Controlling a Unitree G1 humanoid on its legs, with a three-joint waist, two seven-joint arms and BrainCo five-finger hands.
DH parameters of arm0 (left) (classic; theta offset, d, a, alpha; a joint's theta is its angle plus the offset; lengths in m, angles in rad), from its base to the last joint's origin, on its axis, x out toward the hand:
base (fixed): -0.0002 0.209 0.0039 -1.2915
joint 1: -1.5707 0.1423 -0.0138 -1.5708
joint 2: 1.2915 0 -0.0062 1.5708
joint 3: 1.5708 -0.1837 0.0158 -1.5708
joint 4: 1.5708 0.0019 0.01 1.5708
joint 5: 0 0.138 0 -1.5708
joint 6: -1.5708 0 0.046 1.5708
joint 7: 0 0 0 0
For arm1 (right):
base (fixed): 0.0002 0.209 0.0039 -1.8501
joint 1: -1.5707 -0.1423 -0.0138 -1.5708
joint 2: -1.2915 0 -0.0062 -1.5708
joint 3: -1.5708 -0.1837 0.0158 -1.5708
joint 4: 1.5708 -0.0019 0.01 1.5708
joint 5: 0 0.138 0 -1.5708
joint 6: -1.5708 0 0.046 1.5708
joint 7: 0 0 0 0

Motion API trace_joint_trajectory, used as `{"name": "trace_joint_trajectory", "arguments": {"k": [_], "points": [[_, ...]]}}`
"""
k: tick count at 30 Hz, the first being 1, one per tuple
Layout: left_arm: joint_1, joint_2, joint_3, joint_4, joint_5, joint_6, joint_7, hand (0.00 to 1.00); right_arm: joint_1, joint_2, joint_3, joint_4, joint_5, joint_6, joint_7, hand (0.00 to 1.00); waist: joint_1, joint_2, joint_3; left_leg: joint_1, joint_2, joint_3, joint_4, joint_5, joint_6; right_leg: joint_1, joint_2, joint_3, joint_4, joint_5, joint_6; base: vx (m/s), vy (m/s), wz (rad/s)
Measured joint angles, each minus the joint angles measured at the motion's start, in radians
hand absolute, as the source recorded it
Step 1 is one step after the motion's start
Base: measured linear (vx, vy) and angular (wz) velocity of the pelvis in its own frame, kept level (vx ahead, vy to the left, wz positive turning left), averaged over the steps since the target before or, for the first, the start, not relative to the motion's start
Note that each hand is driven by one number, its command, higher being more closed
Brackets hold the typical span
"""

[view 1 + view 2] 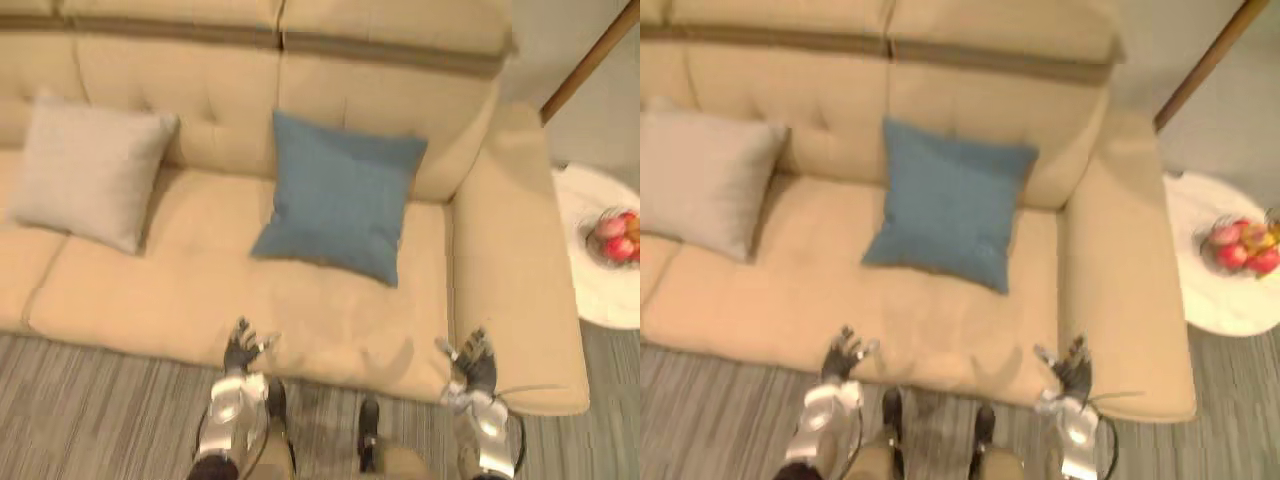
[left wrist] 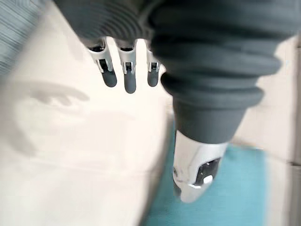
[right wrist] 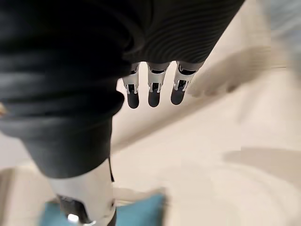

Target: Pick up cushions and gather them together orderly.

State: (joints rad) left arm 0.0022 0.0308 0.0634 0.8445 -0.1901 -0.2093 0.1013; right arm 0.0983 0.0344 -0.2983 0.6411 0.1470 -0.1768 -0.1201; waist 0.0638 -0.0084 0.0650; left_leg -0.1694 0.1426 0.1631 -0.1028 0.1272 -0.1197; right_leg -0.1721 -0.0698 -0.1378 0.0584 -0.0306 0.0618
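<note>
blue cushion (image 1: 340, 195) and grey cushion (image 1: 85, 170) lean apart on sofa (image 1: 200, 290).

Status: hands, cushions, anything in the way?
Left hand, right hand open, empty, at front edge of beige sofa. Blue square fabric cushion, grey square fabric cushion apart on seat. No obstruction.

Head eyes overlook the sofa (image 1: 150, 290); close wrist views both catch the blue cushion (image 1: 340, 195).
</note>
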Motion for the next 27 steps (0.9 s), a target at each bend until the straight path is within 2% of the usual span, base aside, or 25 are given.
{"name": "trace_joint_trajectory", "arguments": {"k": [4, 9, 14, 18, 20, 21, 22, 23, 26, 27], "points": [[0.016, 0.008, 0.039, 0.131, 0.076, 0.027, -0.007, 0.0, -0.022, -0.002, -0.007, 0.205, -0.01, 0.028, 0.018, 0.0, -0.004, -0.003, -0.021, 0.027, -0.01, -0.022, 0.0, -0.001, 0.0, 0.053, -0.002, -0.018, -0.031, 0.0, 0.003, 0.02, 0.012, 0.13], [0.03, 0.03, 0.063, 0.163, 0.126, 0.033, -0.013, 0.0, -0.043, -0.017, -0.011, 0.291, -0.027, 0.035, 0.021, 0.0, -0.009, -0.008, -0.023, 0.047, -0.028, -0.035, -0.002, -0.005, 0.005, 0.087, -0.015, -0.02, -0.046, 0.005, 0.012, 0.0, 0.028, 0.07], [0.023, 0.036, 0.075, 0.17, 0.152, 0.044, -0.012, 0.0, -0.08, -0.01, -0.009, 0.317, -0.027, 0.046, 0.018, 0.0, -0.005, -0.027, -0.016, 0.072, -0.042, -0.012, -0.003, -0.011, 0.015, 0.1, -0.029, -0.001, -0.042, 0.017, 0.029, 0.0, 0.031, -0.09], [-0.008, 0.032, 0.065, 0.169, 0.16, 0.044, 0.0, 0.0, -0.128, 0.007, 0.037, 0.299, -0.028, 0.051, 0.0, 0.0, 0.003, -0.038, -0.002, 0.062, -0.028, 0.061, 0.007, -0.033, 0.034, 0.032, -0.033, 0.04, -0.002, 0.067, 0.073, -0.06, 0.053, -0.48], [-0.029, 0.023, 0.072, 0.16, 0.16, 0.045, 0.006, 0.0, -0.13, 0.014, 0.053, 0.255, -0.028, 0.051, -0.008, 0.0, 0.006, -0.032, 0.008, 0.029, 0.0, 0.08, 0.07, -0.062, 0.061, 0.012, -0.024, 0.018, 0.021, 0.114, 0.074, -0.16, 0.049, -0.37], [-0.032, 0.007, 0.095, 0.152, 0.159, 0.043, 0.009, 0.0, -0.131, 0.013, 0.059, 0.24, -0.028, 0.053, -0.01, 0.0, 0.014, -0.019, 0.011, 0.012, 0.025, 0.089, 0.098, -0.07, 0.065, -0.026, -0.023, -0.024, 0.137, 0.076, 0.035, -0.15, 0.015, -0.15], [-0.038, 0.004, 0.111, 0.136, 0.158, 0.043, 0.01, 0.0, -0.124, 0.011, 0.067, 0.23, -0.028, 0.053, -0.014, 0.0, 0.012, -0.016, 0.015, -0.006, 0.031, 0.081, 0.137, -0.076, 0.073, -0.071, -0.055, -0.057, 0.396, -0.026, 0.01, -0.03, -0.046, 0.33], [-0.037, 0.005, 0.118, 0.115, 0.154, 0.043, 0.01, 0.0, -0.12, 0.013, 0.068, 0.234, -0.029, 0.054, -0.018, 0.0, 0.014, -0.043, 0.014, -0.029, 0.012, 0.048, 0.212, -0.081, 0.081, -0.048, -0.114, -0.05, 0.631, -0.081, 0.038, -0.01, -0.047, 0.48], [-0.036, 0.003, 0.148, 0.107, 0.146, 0.046, 0.011, 0.0, -0.125, 0.013, 0.072, 0.24, -0.029, 0.054, -0.017, 0.0, 0.017, -0.07, 0.001, -0.099, -0.006, 0.04, 0.307, -0.084, 0.085, 0.016, -0.143, -0.004, 0.709, -0.099, 0.065, -0.07, -0.109, 0.49], [-0.037, -0.004, 0.166, 0.107, 0.147, 0.049, 0.014, 0.0, -0.146, 0.012, 0.07, 0.241, -0.031, 0.054, -0.018, 0.0, 0.028, -0.069, 0.003, -0.127, -0.002, 0.04, 0.343, -0.084, 0.085, 0.032, -0.127, 0.007, 0.678, -0.146, 0.1, -0.24, -0.152, 0.17]]}}
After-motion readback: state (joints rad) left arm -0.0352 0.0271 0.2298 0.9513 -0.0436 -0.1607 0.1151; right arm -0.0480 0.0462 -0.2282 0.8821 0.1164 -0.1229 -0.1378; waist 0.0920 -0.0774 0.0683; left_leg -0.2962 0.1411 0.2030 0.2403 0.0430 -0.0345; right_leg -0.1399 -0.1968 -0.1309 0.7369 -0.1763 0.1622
